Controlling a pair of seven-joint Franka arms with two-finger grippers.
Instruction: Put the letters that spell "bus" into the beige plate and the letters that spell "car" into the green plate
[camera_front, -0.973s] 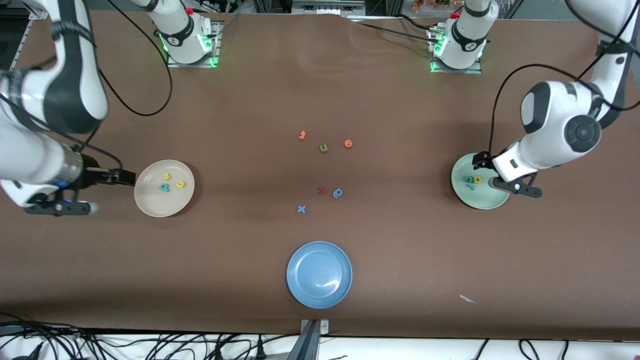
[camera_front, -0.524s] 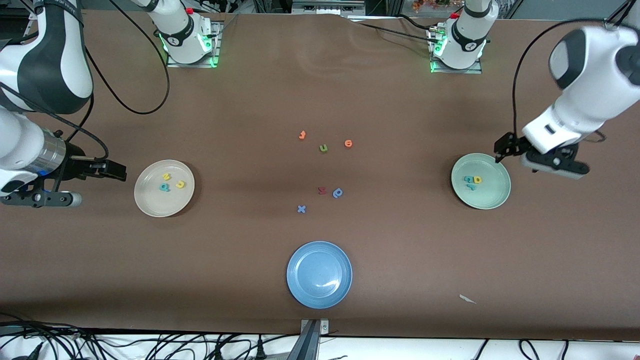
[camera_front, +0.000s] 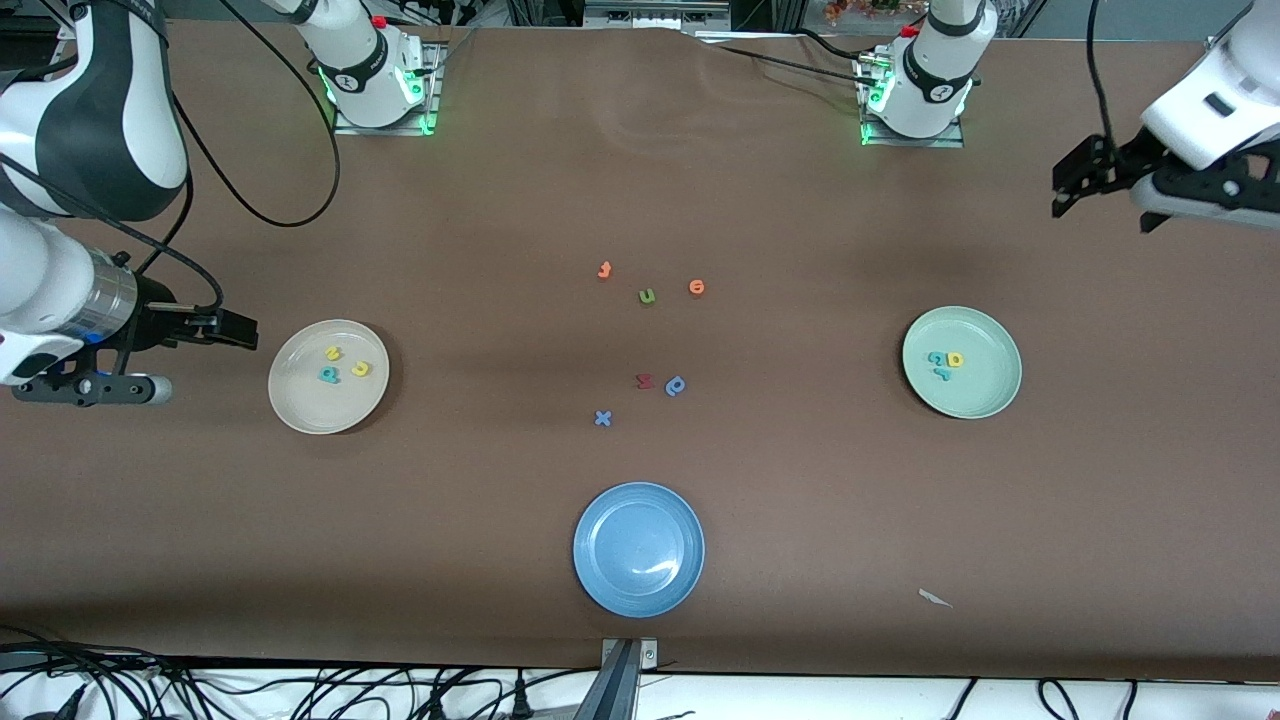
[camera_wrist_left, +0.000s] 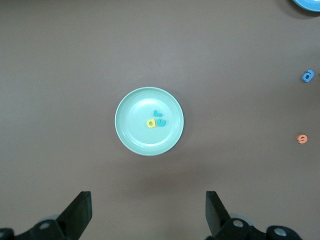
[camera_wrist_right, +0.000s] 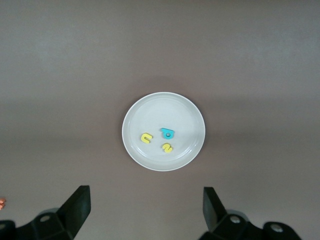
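A: Where have the letters ended up?

B: The teal "b" (camera_wrist_right: 167, 133), the yellow "u" (camera_wrist_right: 146, 138) and the yellow "s" (camera_wrist_right: 167, 147) all lie in the beige plate (camera_front: 300, 405), toward the right arm's end of the bench (camera_front: 820, 500). The teal "c" (camera_wrist_left: 161, 122), the yellow "a" (camera_wrist_left: 151, 123) and the thin teal "r" (camera_wrist_left: 156, 113) sit close together in the green plate (camera_front: 990, 395), toward the left arm's end.

A: And the pincers?

B: Both released — nothing between the fingers. The left pincer (camera_front: 1075, 185) hangs in the air over bare bench near the left arm's end, well apart from the green plate. The right pincer (camera_front: 235, 330) is up beside the beige plate, over the bench just off its rim.

A: Anything else out there?

B: Loose letters in the middle: two orange ones (camera_front: 604, 270) (camera_front: 697, 288) with a green "u" (camera_front: 647, 296) between them, and nearer the front camera a red letter (camera_front: 644, 381), a blue "p"-like one (camera_front: 676, 386) and a blue "x" (camera_front: 602, 419). The blue plate (camera_front: 600, 580) lies nearest the camera — no letters in it.
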